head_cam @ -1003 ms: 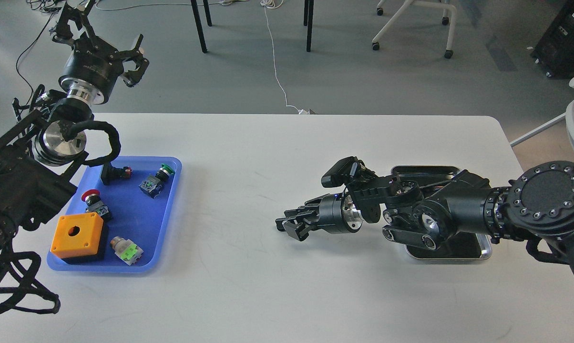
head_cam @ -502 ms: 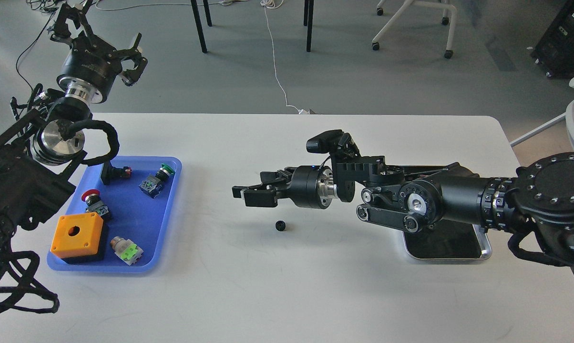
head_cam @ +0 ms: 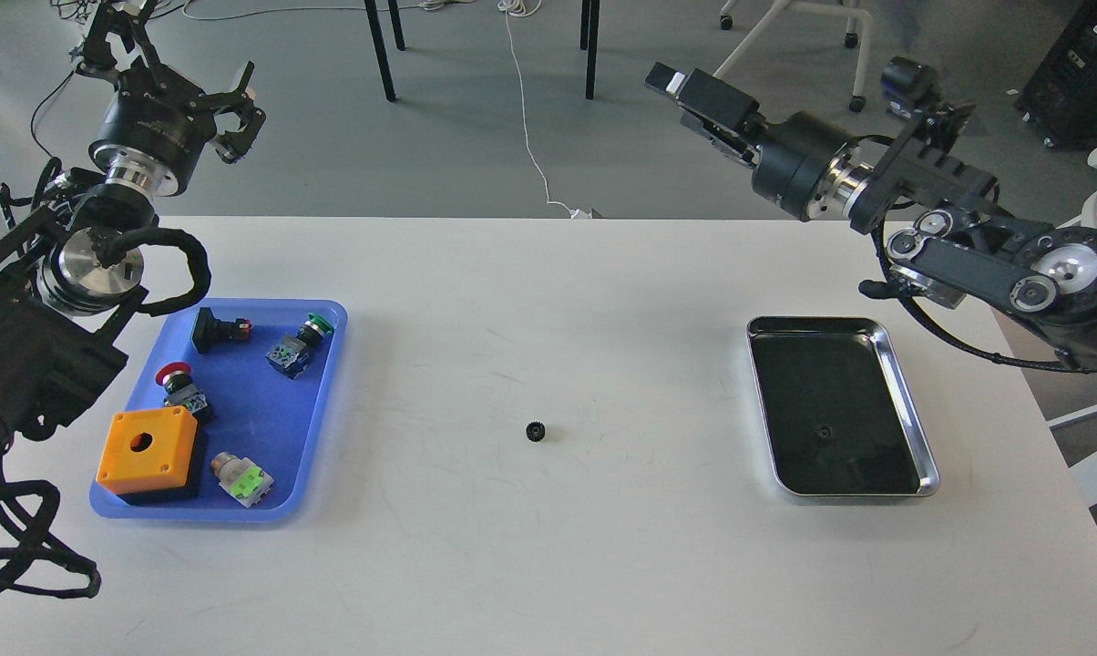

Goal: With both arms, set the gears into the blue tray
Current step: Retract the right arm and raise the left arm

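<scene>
So the one gear that matters right now is sitting loose on the white table, pretty much dead centre, between the blue tray at roughly 9 o'clock from it and the silver tray over at 3 o'clock. There's a second gear, barely visible, lying in the dark bottom of that silver tray. Neither is in the blue tray yet.

Both arms are high and off the table, the right one still moving fast. The left claw hangs up at about 10 o'clock from the centre gear, above the far-left table edge, fingers spread and holding nothing. The right claw is up at about 1 o'clock from it, pointing left; it's seen side-on, so honestly I can't tell if it's open or closed, though nothing shows in it.

My read: the centre gear is well apart from both claws. It's a flat little wheel with no real long axis, so approach angle hardly matters. Since the blue tray is on the left, I'd guess the left arm takes it: down toward 4 o'clock, then back.
</scene>
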Tool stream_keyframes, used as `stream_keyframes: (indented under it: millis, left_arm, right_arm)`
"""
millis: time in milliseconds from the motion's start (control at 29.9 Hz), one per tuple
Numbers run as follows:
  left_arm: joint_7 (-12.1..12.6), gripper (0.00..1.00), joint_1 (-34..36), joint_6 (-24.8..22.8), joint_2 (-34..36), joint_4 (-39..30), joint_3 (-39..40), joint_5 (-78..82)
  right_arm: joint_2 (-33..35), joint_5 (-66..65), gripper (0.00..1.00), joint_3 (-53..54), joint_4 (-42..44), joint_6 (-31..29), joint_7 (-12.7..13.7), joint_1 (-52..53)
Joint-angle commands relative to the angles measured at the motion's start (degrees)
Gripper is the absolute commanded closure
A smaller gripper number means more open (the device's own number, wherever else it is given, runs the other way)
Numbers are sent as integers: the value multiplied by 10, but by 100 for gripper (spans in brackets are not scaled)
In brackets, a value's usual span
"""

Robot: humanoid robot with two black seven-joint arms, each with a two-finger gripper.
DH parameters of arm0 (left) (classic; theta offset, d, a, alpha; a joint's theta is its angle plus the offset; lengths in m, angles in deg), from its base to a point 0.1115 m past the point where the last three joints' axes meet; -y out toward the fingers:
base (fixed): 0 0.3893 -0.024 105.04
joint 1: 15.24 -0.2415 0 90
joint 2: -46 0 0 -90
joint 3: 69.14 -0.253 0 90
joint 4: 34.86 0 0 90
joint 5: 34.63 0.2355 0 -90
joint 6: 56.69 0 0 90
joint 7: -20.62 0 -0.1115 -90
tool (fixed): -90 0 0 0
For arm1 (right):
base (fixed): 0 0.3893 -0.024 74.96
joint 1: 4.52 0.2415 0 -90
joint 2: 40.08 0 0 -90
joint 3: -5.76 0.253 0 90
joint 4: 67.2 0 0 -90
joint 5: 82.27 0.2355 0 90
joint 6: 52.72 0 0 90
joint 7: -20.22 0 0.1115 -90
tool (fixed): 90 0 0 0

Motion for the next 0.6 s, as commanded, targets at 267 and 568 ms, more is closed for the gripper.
stream_keyframes:
  millis: [267,568]
  left_arm:
    - [0,2,1,-2,89,-158,-118,24]
    - [-2,2,2,5,183,-339,-117,250]
  right_arm:
    - [12,223,2,133,124,-6,0,-36]
    - [7,333,2,196,175,-60,0,-44]
